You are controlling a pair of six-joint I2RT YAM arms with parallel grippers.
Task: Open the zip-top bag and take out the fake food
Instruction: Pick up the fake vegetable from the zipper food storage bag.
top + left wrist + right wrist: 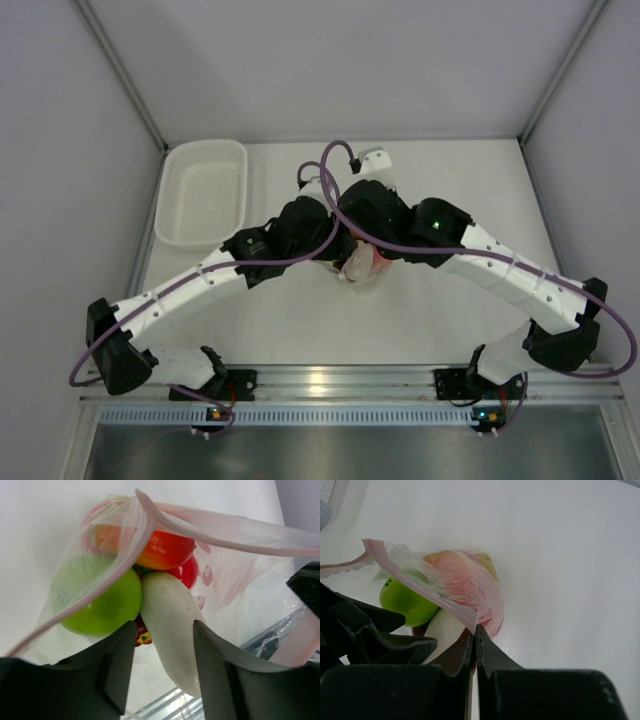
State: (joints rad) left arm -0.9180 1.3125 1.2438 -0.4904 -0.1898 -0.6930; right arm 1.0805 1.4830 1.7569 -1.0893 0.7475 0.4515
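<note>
White table (450,320); perforated basket (203,192) upper left in top view. zip-top bag (225,575) at table ctr under both wrists, mouth open. fake food (112,605) inside: green, orange-red, red pcs + white radish (170,615). left gripper (162,630) half-wide, astride radish. right gripper (475,632) pinched tight on bag film.

Setting: robotics lab test cell. White table (420,320) boxed in by plain pale panels (60,150) on metal struts (120,70); aluminium rail (340,380) at near edge carries two cabled arms (190,285) (slotted cable duct (340,413) just below).
</note>
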